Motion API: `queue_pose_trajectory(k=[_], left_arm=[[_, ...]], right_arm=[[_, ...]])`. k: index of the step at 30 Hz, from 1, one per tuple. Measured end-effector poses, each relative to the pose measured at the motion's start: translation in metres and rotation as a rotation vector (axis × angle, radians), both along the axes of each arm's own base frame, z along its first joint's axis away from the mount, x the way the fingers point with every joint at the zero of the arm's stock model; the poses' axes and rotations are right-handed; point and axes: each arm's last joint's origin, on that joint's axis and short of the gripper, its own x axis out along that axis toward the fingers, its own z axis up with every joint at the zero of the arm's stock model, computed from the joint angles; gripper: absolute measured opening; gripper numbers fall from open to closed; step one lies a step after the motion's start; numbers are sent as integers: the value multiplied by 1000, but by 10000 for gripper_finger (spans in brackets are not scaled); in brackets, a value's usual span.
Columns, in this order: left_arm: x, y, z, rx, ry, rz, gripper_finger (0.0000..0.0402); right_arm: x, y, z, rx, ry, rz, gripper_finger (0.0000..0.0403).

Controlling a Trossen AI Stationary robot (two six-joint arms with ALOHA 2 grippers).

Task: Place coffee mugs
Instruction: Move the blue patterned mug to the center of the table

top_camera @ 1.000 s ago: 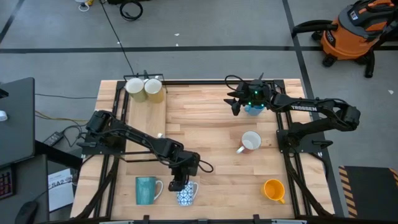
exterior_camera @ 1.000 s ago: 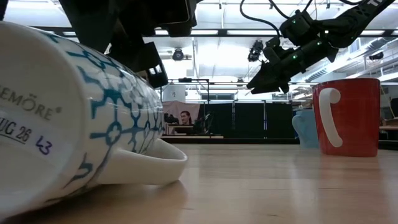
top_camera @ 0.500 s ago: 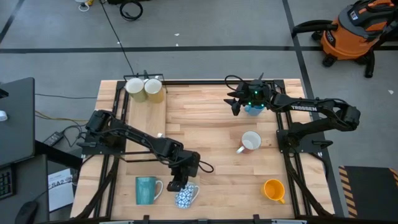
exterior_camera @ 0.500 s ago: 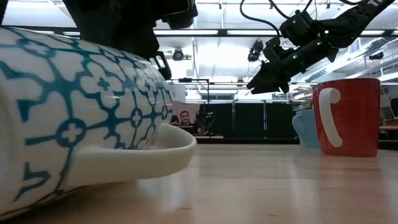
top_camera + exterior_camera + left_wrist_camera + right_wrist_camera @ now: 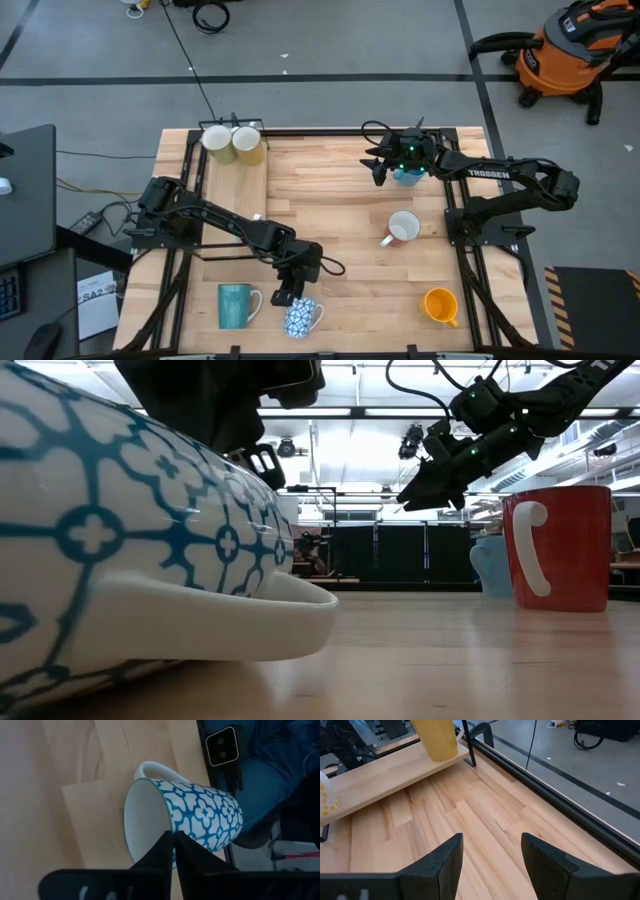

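The blue-and-white patterned mug (image 5: 301, 319) lies on its side near the table's near edge, with its handle (image 5: 215, 625) on the wood. My left gripper (image 5: 287, 298) is shut on it at its far side. My right gripper (image 5: 378, 170) stands open at the far right, above and beside a light blue mug (image 5: 408, 177), with nothing between its fingers (image 5: 445, 865). A teal mug (image 5: 234, 305), a red mug (image 5: 404, 227) and an orange mug (image 5: 440, 305) rest on the table. My left gripper pinches the patterned mug's wall at the rim (image 5: 166, 822): one finger lies over the white inside, the other over the patterned outside. The fingers slant down from the table's far side. The mug stays on its side on the table, its mouth turned toward the gripper.
A white mug (image 5: 217, 140) and a pale yellow mug (image 5: 248, 146) stand on a raised board at the far left. In the low view a red mug with a white handle (image 5: 558, 546) stands at the right. Bare wood lies across the table's middle.
My left gripper has shut on the patterned mug's rim without moving off. The mug has shifted a little toward the table's near edge and rolled, and its handle has swung round toward the table's right.
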Motion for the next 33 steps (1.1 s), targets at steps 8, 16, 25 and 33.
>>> queue_pose_trajectory(k=[8,16,25,33], left_arm=[[0,0,0,-1,2,2,32],[0,0,-1,3,5,6,95],[1,0,-1,35,-66,-63,141],[2,0,-1,31,-73,-66,141]], right_arm=[[0,0,0,0,0,0,207],[0,0,0,0,0,0,207],[0,0,0,1,2,0,207],[0,0,0,1,2,0,207]])
